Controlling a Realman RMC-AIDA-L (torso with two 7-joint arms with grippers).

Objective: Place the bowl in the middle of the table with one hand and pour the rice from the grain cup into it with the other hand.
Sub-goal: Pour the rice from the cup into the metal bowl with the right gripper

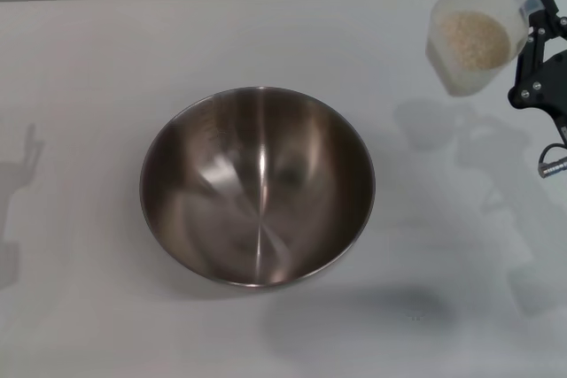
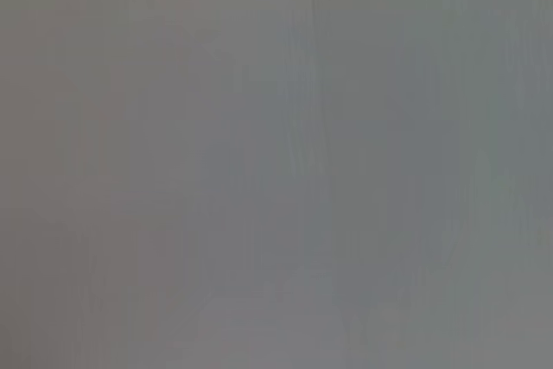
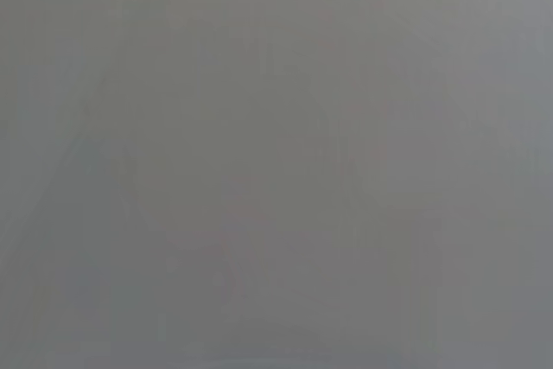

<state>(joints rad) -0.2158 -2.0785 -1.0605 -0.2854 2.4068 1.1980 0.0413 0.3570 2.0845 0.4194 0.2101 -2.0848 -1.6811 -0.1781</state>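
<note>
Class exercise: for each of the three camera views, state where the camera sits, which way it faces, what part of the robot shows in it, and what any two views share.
Head view: on the robot's head, facing forward and down at the plain white table; it shows the large round stainless-steel bowl and the right claw holding the small clear plastic grain cup of pale rice.
Left wrist view: on the left arm's wrist; only blank grey, no robot part shows.
Right wrist view: on the right arm's wrist; likewise blank grey.
Shared: both wrist views show nothing identifiable.
</note>
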